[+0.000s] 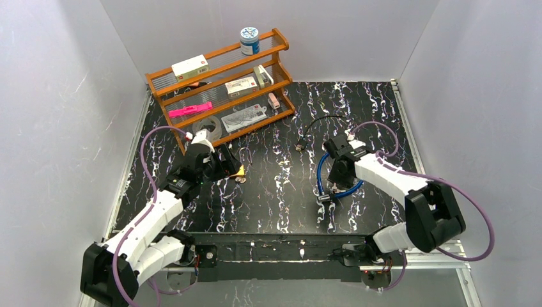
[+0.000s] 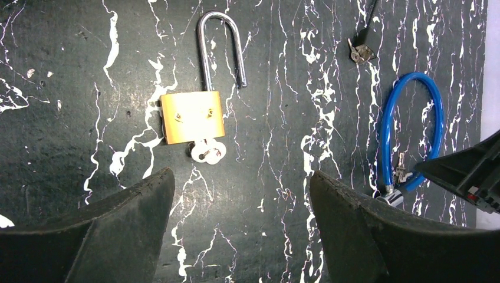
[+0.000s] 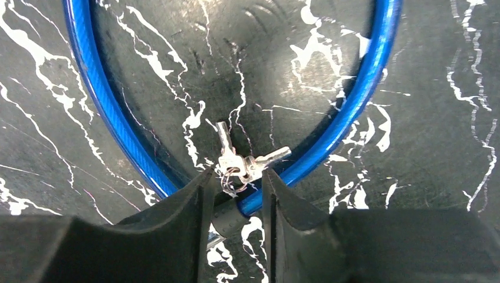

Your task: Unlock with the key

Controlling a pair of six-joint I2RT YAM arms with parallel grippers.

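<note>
Arms: two, one at each side of the table (image 1: pixel 275 204), each bearing one two-finger gripper.
Locks: three. One brass padlock (image 2: pixel 193 117), one blue cable lock (image 3: pixel 358 94) and one thin black cable lock (image 1: pixel 300 146).
Keys: three sets, one at each lock. Two keys on one ring can be counted at the blue cable; the other sets are too small to count.
Rack: one wooden rack (image 1: pixel 217 83) at the far left of the table, with three shelves holding a jar and several small boxes and packets.
Padlock: lies flat on the table. One leg of its shackle (image 2: pixel 221 50) enters the body; the other ends free just beside the body's top corner.
Padlock key: the silver padlock key (image 2: pixel 207 151) sticks out of the bottom edge of the body, on the side facing the left gripper.
Left gripper: the left gripper (image 2: pixel 242 175) has its fingers (image 2: pixel 135 224) spread wide with nothing between them. The padlock and its key lie just ahead of the fingertips, nearer the finger on the left of the wrist view, and touch neither.
Blue-lock keys: the ringed keys (image 3: pixel 239 164) lie inside the blue loop at its near bend, in the gap at the right fingertips.
Right gripper: the right gripper (image 3: pixel 237 177) has its fingers (image 3: pixel 188 224) a narrow gap apart, flanking the key ring and the cable's dark end piece. Whether they press on the ring cannot be told.
Black cable lock: lies farther back between the arms, well apart from both grippers.
</note>
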